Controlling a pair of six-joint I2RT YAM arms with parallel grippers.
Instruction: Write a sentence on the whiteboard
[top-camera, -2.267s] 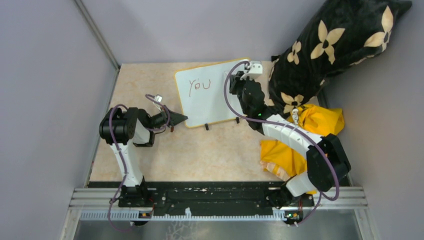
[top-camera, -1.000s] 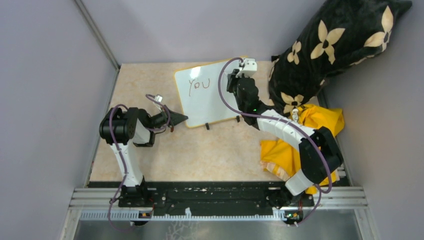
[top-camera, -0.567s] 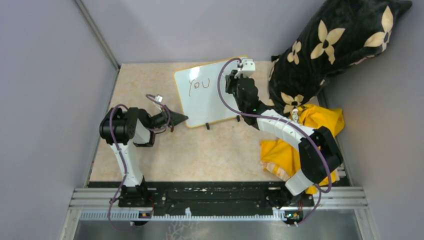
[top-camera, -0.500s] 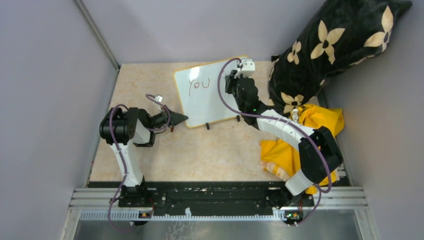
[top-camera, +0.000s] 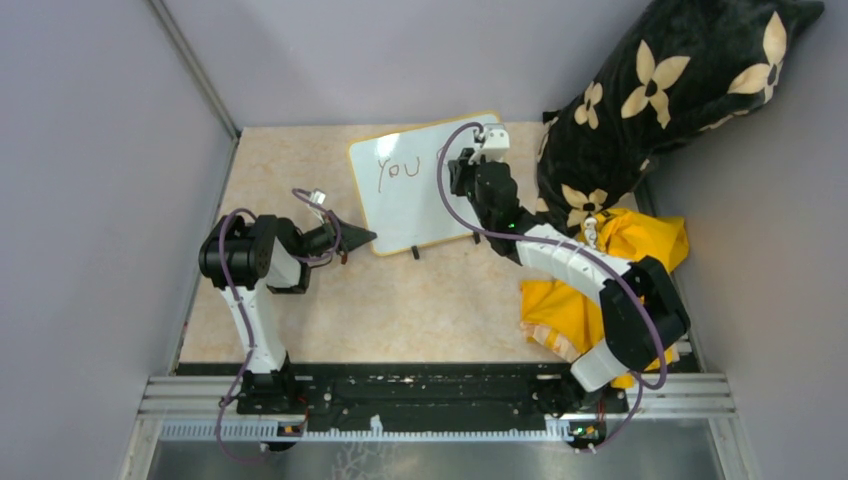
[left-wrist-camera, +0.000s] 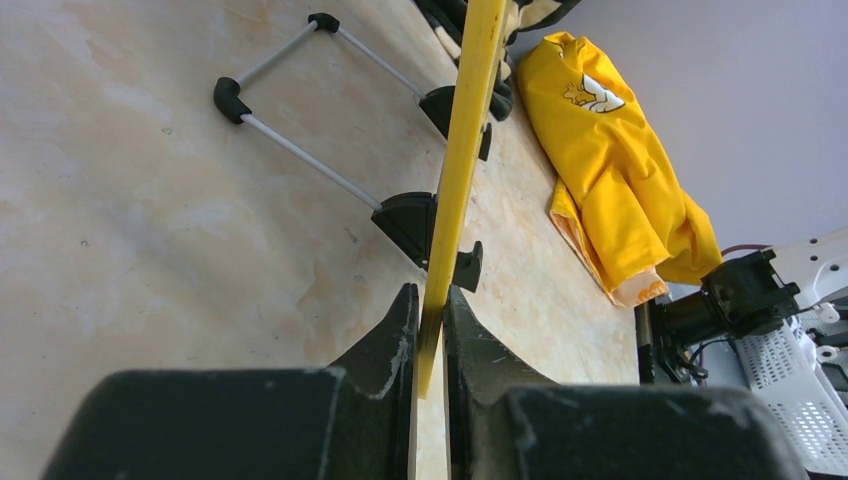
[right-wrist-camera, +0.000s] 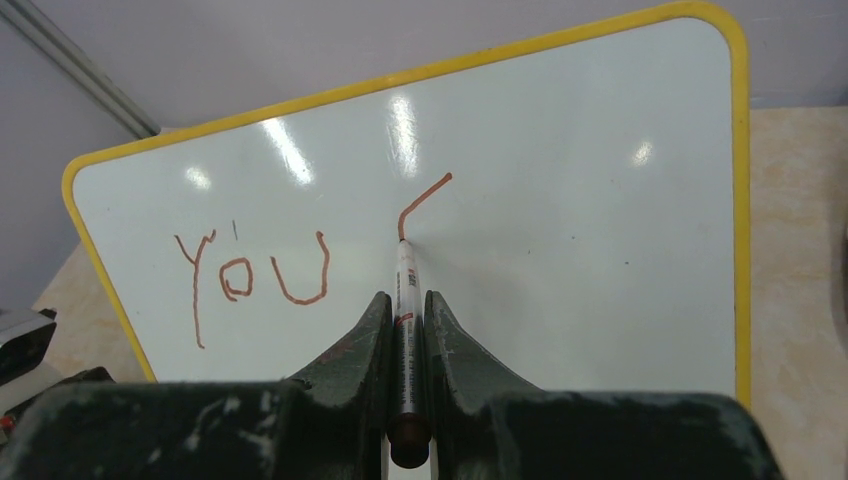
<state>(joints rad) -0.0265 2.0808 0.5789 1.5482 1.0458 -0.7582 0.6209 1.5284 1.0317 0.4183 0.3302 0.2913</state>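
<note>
Left jaws: closed on the whiteboard (left-wrist-camera: 465, 120), both fingers pinching the thin yellow frame edge-on, at the near left corner as seen from above (top-camera: 410, 195).

Right jaws: closed on a marker (right-wrist-camera: 405, 300) whose barrel runs straight out between the fingers, with its tip touching the white face (right-wrist-camera: 560, 200).

Whiteboard: stands directly ahead of both jaws, on two black feet (left-wrist-camera: 415, 222) on the bench (top-camera: 400, 310). A wire prop (left-wrist-camera: 300, 155) lies on the bench, left of the frame in the left wrist view.

Sentence (right-wrist-camera: 250, 280): reddish-brown "YOU" sits left of the right jaws, in the upper left part of the board (top-camera: 397, 169).

Stroke (right-wrist-camera: 420, 205): one short curved line just beyond the marker tip, its lower end at the tip and apart from the "U".

Yellow cloth (top-camera: 610, 260): crumpled on the bench, behind and right of the right jaws, under that arm.

Black cushion (top-camera: 670, 90): cream flower print, right of the right jaws, just beside the board's right edge.
</note>
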